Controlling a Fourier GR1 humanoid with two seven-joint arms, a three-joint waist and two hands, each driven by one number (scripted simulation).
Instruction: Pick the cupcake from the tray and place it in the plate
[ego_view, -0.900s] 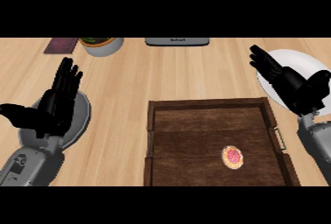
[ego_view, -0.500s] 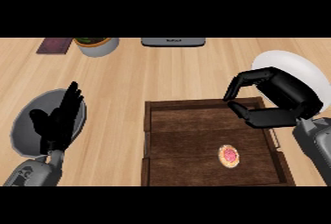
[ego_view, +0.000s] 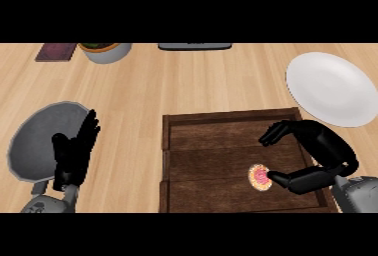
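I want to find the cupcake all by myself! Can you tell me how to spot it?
Look for the brown wooden tray in the middle of the counter. Near its right side lies the cupcake, small and round with a pink top, just beside the thumb of the black right hand. It is the only thing lying in the tray.

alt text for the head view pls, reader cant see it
The robot's right hand hangs over a brown wooden tray, fingers and thumb curved either side of a pink-topped cupcake without closing on it. A white plate lies beyond the tray; the left hand rests open over a grey pan.
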